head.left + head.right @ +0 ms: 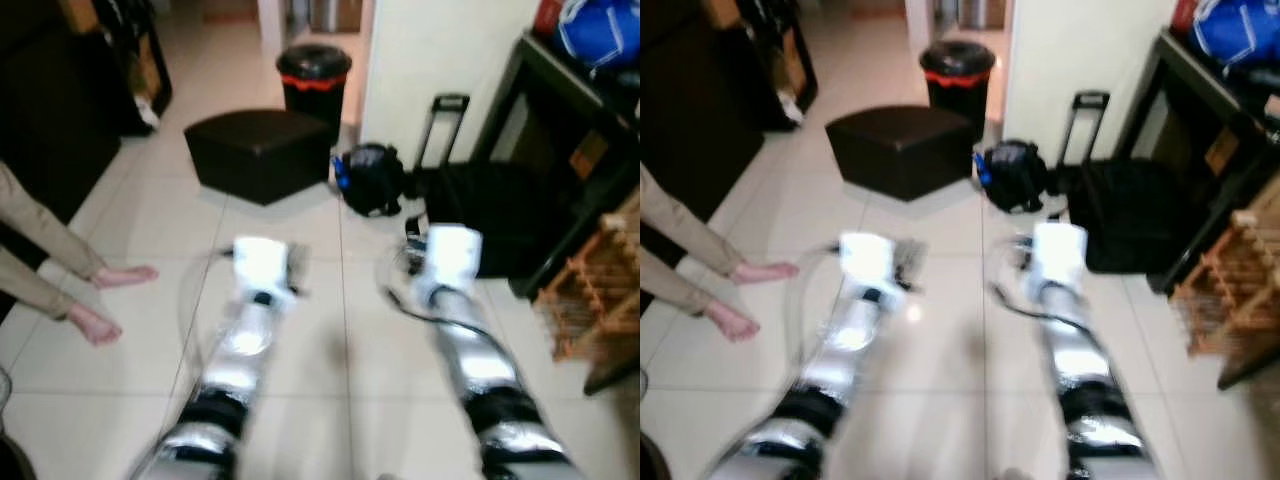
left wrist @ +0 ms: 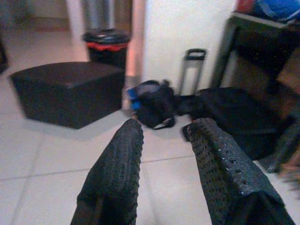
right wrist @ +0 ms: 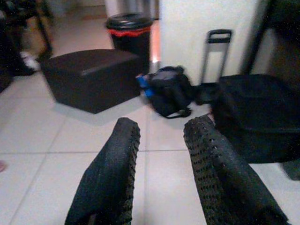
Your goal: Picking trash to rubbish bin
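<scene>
Heading for the rubbish bin (image 1: 313, 78) behind the dark ottoman (image 1: 260, 150), with left gripper (image 2: 161, 136) and right gripper (image 3: 161, 133) both spread and empty, best skirting the ottoman's right, clear of the black bag (image 1: 372, 180).

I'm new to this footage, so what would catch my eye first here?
Two silver arms reach forward over the white tiled floor, the left gripper and right gripper both open and empty. Ahead sit a dark ottoman and, behind it, a black rubbish bin with a red band. A person's bare feet rest at the robot's left.
</scene>
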`<state>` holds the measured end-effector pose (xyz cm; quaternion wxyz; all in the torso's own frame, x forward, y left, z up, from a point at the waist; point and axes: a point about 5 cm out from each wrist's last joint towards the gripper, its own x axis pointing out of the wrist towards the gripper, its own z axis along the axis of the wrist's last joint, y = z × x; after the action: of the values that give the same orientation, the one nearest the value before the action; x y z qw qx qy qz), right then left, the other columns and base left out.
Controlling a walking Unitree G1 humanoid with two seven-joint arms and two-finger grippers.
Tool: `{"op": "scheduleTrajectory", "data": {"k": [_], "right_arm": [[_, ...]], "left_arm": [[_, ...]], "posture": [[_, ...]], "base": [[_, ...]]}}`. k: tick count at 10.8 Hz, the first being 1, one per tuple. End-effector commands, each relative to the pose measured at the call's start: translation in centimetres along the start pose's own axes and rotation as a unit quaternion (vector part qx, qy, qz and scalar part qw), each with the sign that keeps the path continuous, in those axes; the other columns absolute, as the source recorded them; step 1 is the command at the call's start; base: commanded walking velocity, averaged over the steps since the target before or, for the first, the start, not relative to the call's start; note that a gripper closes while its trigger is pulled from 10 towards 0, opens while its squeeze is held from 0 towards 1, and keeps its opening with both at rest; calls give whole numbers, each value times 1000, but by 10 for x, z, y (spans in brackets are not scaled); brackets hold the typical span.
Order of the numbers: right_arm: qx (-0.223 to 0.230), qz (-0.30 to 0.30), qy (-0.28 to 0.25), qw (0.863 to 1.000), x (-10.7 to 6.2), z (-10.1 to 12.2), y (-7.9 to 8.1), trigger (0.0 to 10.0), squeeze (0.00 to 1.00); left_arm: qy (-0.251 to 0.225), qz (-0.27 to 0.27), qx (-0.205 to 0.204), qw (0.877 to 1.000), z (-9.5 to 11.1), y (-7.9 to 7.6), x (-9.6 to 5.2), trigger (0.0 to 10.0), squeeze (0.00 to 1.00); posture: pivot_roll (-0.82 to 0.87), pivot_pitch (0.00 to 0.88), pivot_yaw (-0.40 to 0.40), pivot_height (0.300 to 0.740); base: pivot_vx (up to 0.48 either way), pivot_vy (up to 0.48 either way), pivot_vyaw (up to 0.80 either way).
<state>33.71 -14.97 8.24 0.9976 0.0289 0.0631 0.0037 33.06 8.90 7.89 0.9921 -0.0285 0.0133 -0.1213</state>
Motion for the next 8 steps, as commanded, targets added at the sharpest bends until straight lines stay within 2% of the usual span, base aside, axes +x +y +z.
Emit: {"op": "scheduleTrajectory", "data": {"k": [1, 8], "right_arm": [[6, 15, -9, 1000, 2, 5, 13, 10000, 0], [13, 14, -17, 1000, 2, 7, 12, 10000, 0]], "left_arm": [[0, 15, 9, 1000, 1, 14, -1, 10000, 0], [0, 14, 9, 1000, 2, 13, 0, 10000, 0]], "posture": [[-16, 79, 0, 740], [-16, 76, -1, 740]], "base": [[345, 0, 0], [348, 0, 0]]}}
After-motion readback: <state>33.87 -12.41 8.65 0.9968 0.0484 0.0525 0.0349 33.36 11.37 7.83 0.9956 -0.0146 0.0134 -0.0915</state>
